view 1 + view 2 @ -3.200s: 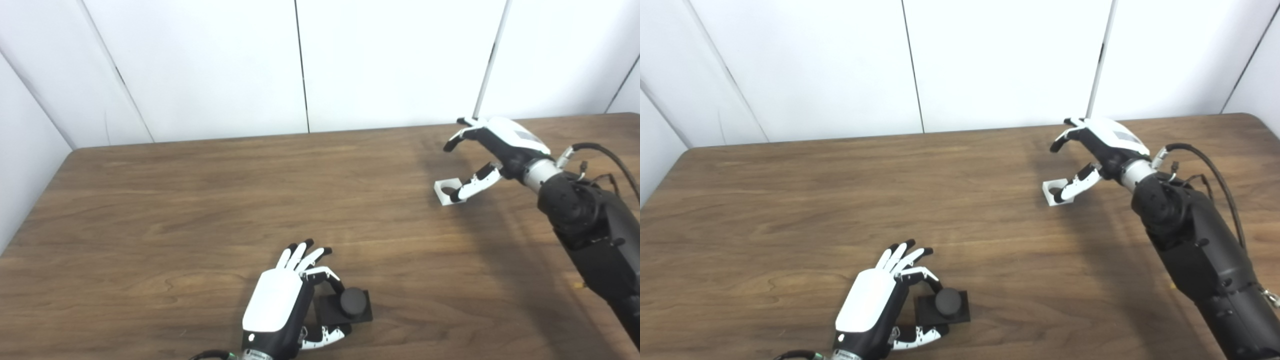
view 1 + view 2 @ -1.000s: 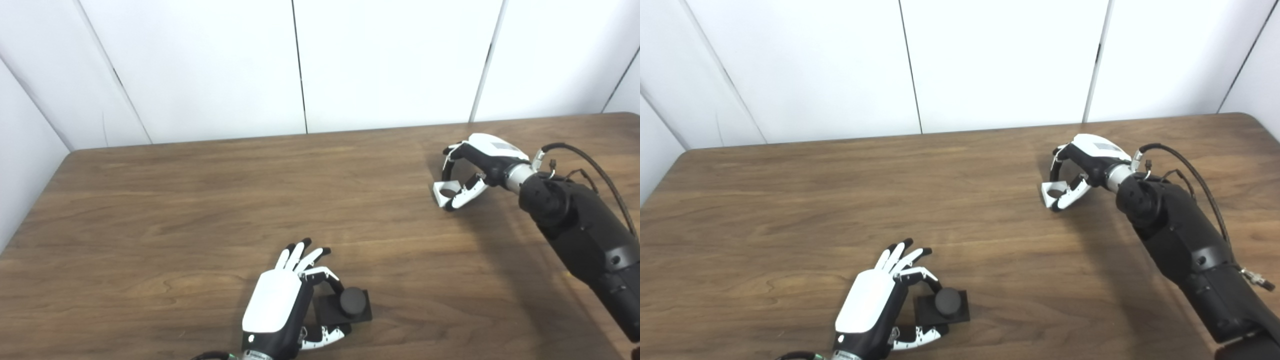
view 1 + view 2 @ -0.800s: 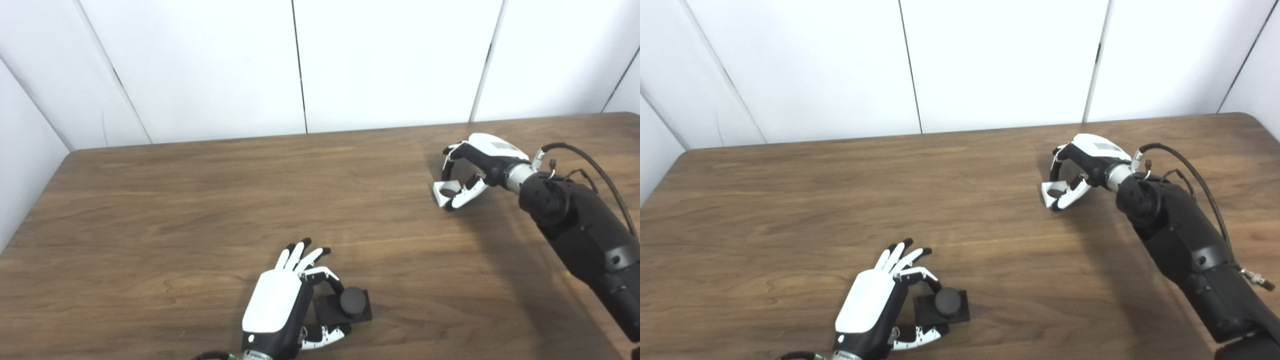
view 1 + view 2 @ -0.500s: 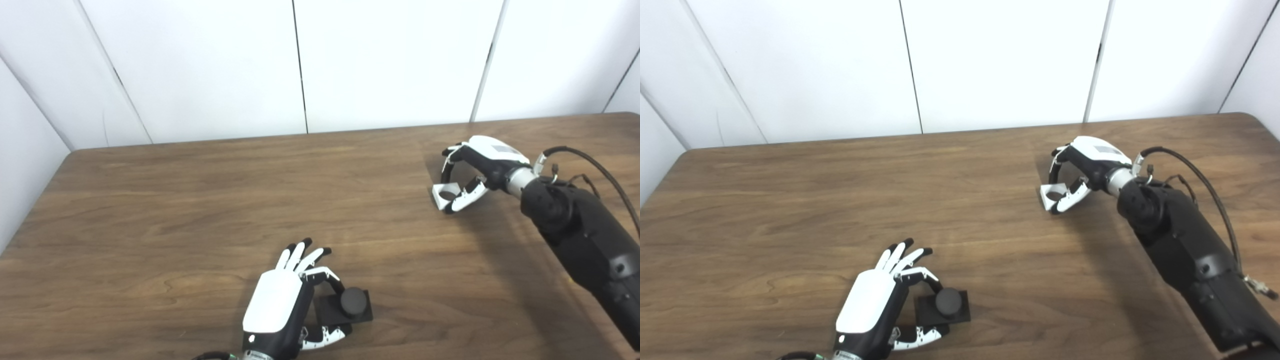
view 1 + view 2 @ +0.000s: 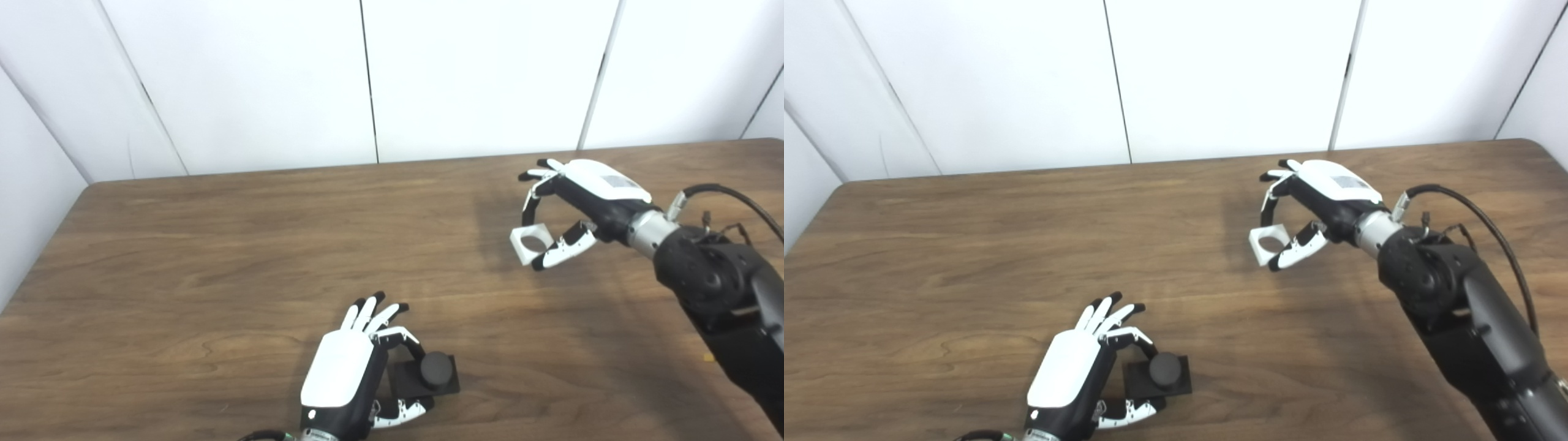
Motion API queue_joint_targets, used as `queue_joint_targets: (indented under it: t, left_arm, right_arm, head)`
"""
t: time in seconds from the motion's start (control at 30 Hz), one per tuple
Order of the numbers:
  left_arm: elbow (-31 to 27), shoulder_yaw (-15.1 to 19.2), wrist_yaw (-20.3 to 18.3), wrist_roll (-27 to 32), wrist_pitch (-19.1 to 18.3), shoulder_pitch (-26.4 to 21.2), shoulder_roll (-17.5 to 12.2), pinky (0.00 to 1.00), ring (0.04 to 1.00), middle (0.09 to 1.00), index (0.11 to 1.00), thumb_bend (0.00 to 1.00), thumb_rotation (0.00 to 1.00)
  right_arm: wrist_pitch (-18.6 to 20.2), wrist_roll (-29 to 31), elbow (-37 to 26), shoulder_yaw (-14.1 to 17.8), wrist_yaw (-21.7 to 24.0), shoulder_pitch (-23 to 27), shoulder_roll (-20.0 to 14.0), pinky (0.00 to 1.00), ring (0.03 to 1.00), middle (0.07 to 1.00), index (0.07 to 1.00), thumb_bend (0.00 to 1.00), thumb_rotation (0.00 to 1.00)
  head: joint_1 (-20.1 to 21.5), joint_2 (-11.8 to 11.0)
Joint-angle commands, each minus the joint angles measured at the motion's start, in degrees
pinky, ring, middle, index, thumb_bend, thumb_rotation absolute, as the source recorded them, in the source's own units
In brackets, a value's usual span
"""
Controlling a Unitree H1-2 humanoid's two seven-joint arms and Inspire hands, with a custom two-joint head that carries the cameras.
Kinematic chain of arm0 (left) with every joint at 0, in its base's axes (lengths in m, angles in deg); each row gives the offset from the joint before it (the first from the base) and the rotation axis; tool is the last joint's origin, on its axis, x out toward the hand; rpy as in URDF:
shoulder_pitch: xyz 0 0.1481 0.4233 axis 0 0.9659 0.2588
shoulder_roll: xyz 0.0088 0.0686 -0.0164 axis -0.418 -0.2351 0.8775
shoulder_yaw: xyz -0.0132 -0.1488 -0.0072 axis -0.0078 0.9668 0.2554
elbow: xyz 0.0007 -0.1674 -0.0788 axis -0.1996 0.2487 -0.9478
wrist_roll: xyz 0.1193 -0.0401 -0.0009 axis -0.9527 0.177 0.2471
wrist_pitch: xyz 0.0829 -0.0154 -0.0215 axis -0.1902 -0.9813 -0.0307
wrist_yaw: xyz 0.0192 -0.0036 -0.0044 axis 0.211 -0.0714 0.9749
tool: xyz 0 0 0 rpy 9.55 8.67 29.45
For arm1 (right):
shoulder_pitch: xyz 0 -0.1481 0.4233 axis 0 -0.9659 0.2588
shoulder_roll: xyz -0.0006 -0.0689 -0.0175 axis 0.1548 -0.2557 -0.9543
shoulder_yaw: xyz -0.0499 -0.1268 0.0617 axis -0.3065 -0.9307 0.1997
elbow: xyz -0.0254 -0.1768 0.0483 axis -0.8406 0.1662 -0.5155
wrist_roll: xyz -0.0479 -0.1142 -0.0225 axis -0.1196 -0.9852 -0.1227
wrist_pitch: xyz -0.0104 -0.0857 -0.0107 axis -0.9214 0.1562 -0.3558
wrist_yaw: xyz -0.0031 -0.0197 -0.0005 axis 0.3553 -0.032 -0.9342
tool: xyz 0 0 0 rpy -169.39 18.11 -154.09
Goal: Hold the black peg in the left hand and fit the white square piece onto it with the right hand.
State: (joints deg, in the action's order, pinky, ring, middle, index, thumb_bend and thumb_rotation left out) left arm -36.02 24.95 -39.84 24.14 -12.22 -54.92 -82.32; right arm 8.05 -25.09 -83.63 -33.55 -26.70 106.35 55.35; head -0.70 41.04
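Left eye view: the right hand (image 5: pixel 576 208) pinches the white square piece (image 5: pixel 529 243), a small block with a round hole, clear above the counter (image 5: pixel 184 263).

Right eye view: the left hand (image 5: pixel 1078 367) curls around the black peg (image 5: pixel 1165 369), a round stub on a square base resting near the counter's front edge.

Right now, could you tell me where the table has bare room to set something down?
The table's far left side is bare, as is the middle strip between the left hand with the black peg and the right hand holding the white square piece.
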Motion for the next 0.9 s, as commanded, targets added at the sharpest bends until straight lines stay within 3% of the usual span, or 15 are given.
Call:
queue_joint_targets:
  t: [0.0, 0.3, 0.87]
  left_arm:
    - [2.21, -1.06, -1.40, -1.04, -0.56, 1.13, 2.07, 1.00, 0.989, 0.890, 0.485, 0.51, 0.06]
    - [2.20, -0.99, -1.29, -1.18, -1.39, 0.61, 2.44, 1.00, 0.989, 0.889, 0.486, 0.51, 0.06]
    - [2.77, -1.19, -1.01, -0.59, -1.65, -0.28, 2.26, 1.00, 0.988, 0.888, 0.486, 0.51, 0.06]
  right_arm:
    - [1.23, -0.14, -4.97, 1.23, 1.41, 1.22, -1.39, 1.00, 1.000, 0.906, 0.490, 0.53, 0.15]
    - [4.92, -0.94, -18.47, 0.50, 8.03, -1.50, 0.12, 0.99, 0.990, 0.908, 0.490, 0.53, 0.15]
    - [3.23, -5.31, -28.73, -4.02, 14.38, -2.68, 5.24, 1.00, 1.000, 0.923, 0.491, 0.53, 0.15]
  head:
    - [-0.20, 0.09]
    - [-0.68, 0.56]
    - [-0.53, 0.54]
